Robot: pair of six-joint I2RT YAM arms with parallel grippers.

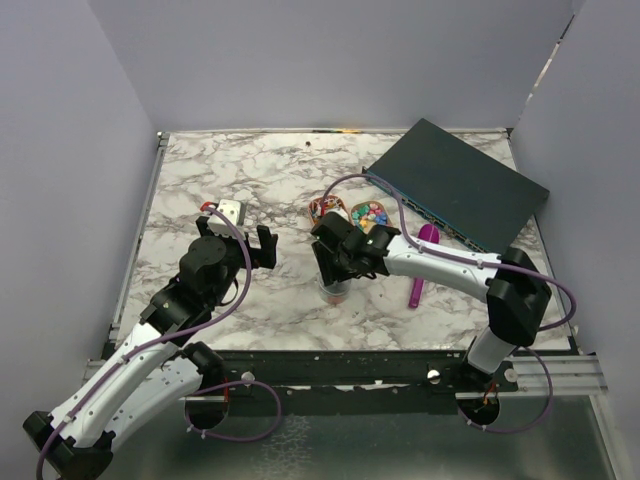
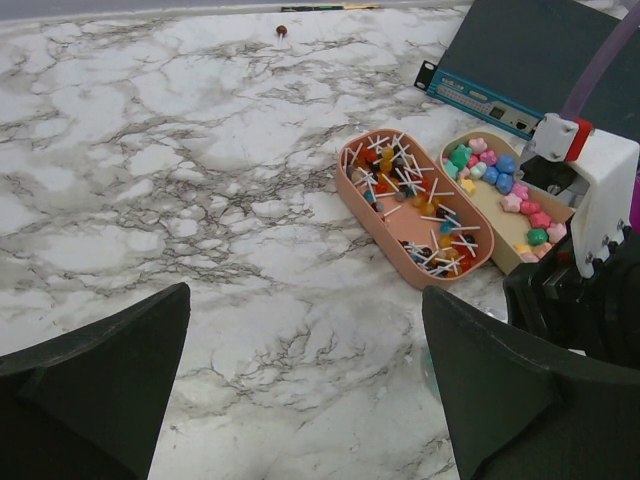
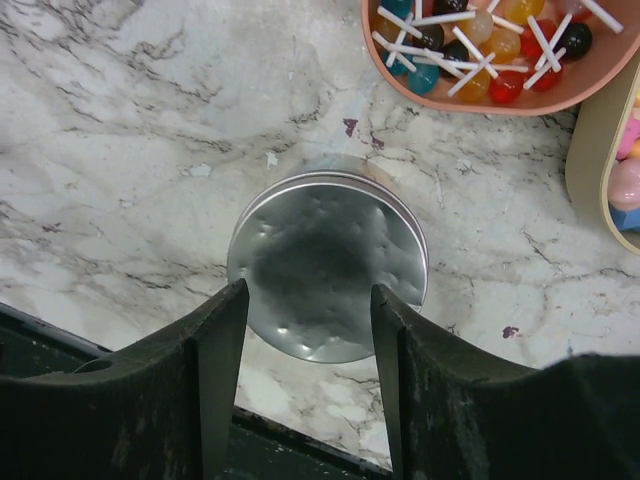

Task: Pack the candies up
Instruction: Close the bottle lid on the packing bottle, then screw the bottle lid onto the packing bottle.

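The candies (image 2: 505, 185) are small pastel pieces lying in a beige oval tray (image 2: 500, 232), also seen in the top view (image 1: 371, 213). A small clear jar (image 1: 335, 291) with a silver lid (image 3: 328, 262) stands on the marble in front of the trays. My right gripper (image 3: 308, 350) hangs just above the lid with its fingers apart, holding nothing; in the top view it (image 1: 336, 266) hides most of the jar. My left gripper (image 2: 305, 385) is open and empty over bare marble, left of the jar (image 1: 264, 248).
A pink oval tray (image 2: 372, 205) of lollipops sits left of the candy tray. A dark flat box (image 1: 460, 185) lies at the back right. A purple tool (image 1: 422, 262) lies beside the right arm. The table's front edge (image 3: 300, 440) is in front of the jar.
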